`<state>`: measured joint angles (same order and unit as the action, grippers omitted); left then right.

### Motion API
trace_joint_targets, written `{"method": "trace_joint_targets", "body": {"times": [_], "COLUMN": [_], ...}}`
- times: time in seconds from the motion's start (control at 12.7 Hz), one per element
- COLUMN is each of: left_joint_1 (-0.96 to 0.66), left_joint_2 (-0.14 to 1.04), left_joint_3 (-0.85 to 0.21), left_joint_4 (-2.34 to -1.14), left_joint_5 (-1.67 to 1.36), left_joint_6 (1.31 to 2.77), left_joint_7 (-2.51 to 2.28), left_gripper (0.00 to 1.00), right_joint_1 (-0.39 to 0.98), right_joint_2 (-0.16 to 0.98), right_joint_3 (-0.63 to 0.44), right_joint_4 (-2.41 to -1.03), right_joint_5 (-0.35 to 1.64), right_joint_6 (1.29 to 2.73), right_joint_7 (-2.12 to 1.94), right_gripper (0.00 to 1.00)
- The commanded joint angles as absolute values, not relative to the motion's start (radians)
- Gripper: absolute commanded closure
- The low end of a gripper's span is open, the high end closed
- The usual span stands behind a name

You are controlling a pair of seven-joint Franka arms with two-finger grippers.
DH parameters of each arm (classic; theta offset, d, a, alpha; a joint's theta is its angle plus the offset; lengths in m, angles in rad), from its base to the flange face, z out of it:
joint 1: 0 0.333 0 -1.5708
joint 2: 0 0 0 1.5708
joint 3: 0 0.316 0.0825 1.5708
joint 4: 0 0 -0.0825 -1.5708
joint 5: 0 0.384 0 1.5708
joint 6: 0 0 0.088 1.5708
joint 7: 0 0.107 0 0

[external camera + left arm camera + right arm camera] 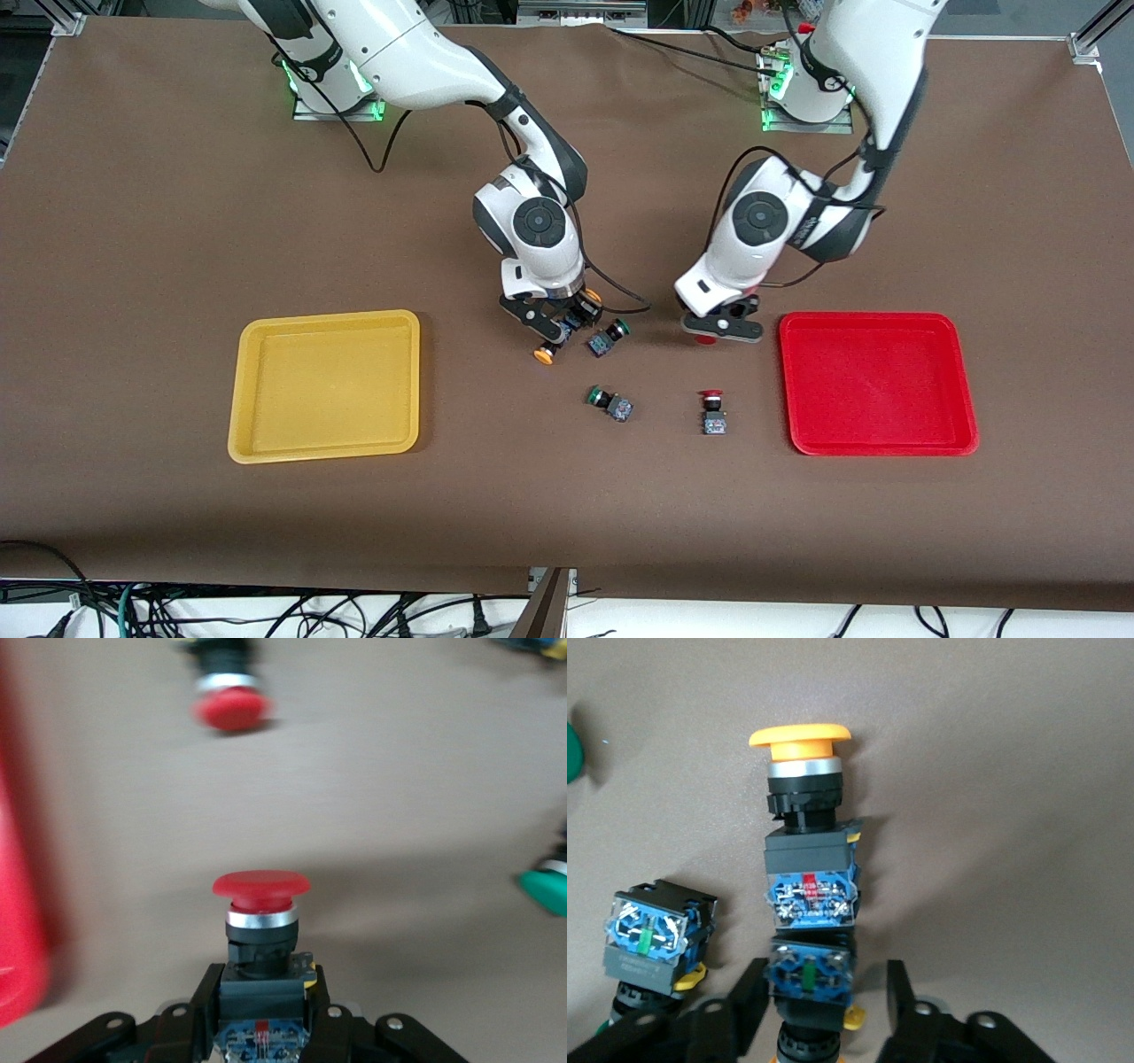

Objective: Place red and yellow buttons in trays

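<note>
Left end effector (719,328) clamps red button (260,904) beside red tray (877,383). Right end effector (556,326) open around yellow button (808,837) on counter (177,221).

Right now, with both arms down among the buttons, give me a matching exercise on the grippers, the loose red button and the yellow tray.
Things:
1. left gripper
2. right gripper
3. loose red button
4. yellow tray

States or places:
A. lying on the table beside the red tray
B. toward the right arm's end of the table
C. shut on a red button
D. open, fingers either side of a switch body

Pairs: 1-C, 2-D, 3-A, 4-B
</note>
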<state>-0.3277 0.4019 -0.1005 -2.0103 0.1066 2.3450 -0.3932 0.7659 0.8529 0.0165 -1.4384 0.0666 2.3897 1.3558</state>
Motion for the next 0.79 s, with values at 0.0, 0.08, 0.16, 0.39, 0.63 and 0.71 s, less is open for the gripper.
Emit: {"method": "trace_joint_targets", "body": {"times": [0.0,0.08,0.16,0.39,0.63,0.71], "left_joint_1": [-0.221,-0.171,-0.111,-0.017,0.015,0.017], "left_joint_2": [0.379,0.383,0.390,0.483,0.549,0.549], "left_joint_3": [-0.107,-0.107,-0.107,-0.107,-0.107,-0.107], "left_joint_4": [-1.909,-1.876,-1.867,-1.867,-1.874,-1.875], "left_joint_5": [0.129,0.129,0.129,0.194,0.209,0.207], "left_joint_6": [2.138,2.102,2.102,2.204,2.279,2.279], "left_joint_7": [-0.330,-0.237,-0.136,0.070,0.075,0.078], "left_gripper": [0.92,0.91,0.91,0.84,0.79,0.56], "right_joint_1": [0.779,0.778,0.778,0.750,0.651,0.611], "right_joint_2": [0.870,0.868,0.861,0.793,0.677,0.648], "right_joint_3": [0.008,0.008,0.008,0.000,0.006,0.005], "right_joint_4": [-1.413,-1.413,-1.413,-1.411,-1.411,-1.411], "right_joint_5": [0.066,0.063,0.060,0.071,0.078,0.084], "right_joint_6": [2.390,2.385,2.379,2.240,2.032,1.967], "right_joint_7": [1.356,1.348,1.339,1.257,1.067,0.954], "right_gripper": [0.62,0.66,0.71,0.73,0.73,0.73]}}
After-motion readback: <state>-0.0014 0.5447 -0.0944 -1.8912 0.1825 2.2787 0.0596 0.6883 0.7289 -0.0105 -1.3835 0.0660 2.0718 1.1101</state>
